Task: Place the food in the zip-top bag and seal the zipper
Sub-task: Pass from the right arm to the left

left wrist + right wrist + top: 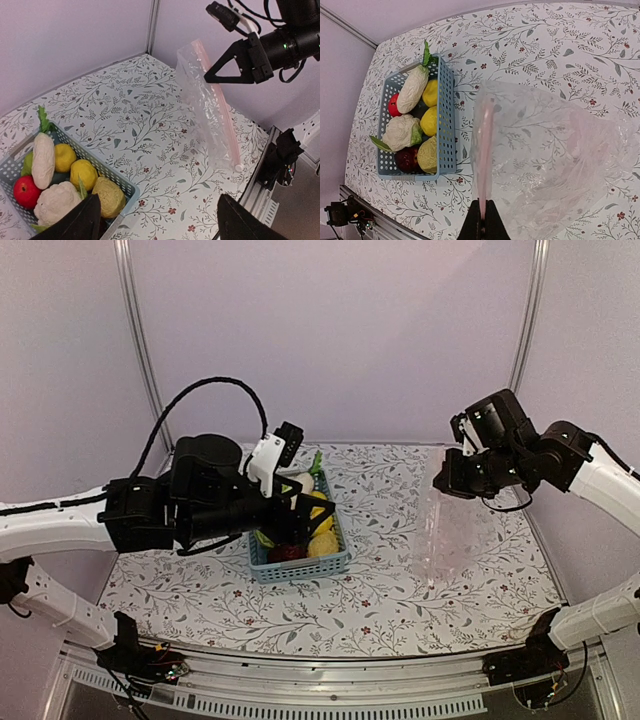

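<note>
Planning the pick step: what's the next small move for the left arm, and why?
Probably move the left gripper right, towards the zip-top bag, to take hold of it. Its jaws are open and empty above the basket, and all the food in view lies there. The right gripper is shut on the zipper of the zip-top bag, holding it up by that edge.

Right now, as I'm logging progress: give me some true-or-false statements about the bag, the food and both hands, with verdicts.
The right hand pinches the zip-top bag at its zipper edge. True.
The bag already holds a lemon. False: it is empty; the lemons lie in the blue basket.
The left hand is shut on the tomato. False: it is open and empty; the tomato lies in the basket.
The white radish lies in the basket. True.
</note>
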Controlling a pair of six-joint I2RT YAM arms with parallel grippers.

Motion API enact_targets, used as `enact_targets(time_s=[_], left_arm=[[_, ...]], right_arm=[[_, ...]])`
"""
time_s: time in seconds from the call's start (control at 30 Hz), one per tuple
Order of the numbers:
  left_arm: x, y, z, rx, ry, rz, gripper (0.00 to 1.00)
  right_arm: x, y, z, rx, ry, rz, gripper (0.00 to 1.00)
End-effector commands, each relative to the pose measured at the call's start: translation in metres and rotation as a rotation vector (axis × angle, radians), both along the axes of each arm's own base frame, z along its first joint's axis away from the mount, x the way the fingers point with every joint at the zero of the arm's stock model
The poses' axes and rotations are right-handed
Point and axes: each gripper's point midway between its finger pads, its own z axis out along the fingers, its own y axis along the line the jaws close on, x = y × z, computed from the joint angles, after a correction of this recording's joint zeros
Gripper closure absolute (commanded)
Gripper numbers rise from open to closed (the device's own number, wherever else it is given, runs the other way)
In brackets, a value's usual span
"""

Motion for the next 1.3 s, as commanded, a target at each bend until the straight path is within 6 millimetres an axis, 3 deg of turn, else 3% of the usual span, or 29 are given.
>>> enact_targets(time_s=[0.0,0.17,0.33,0.87,1.03,1.27], left_arm=[[-0.006,-0.017,-0.017,-0.106,0.085,0.003,0.19],[-0.003,-0.028,-0.041,-0.096,0.141,0.026,0.19],[-0.003,-0.053,-0.063,-0.073,0.194,0.0,0.21],[-0.011,-0.106,-0.094,-0.003,0.236,-0.042,0.22],[-0.004,-0.116,-0.116,0.046,0.26,0.0,0.26],[0.004,-0.125,-0.13,0.075,0.275,0.034,0.32]], right_arm=[[0.013,0.03,-0.009,0.106,0.007,-0.025,1.0],[0.021,0.048,-0.028,0.172,0.045,-0.035,1.0],[0.028,0.06,-0.032,0.246,0.06,-0.063,1.0],[0.041,0.063,-0.036,0.304,0.065,-0.153,1.0],[0.042,0.063,-0.036,0.317,0.067,-0.164,1.0],[0.039,0.068,-0.034,0.332,0.068,-0.158,1.0]])
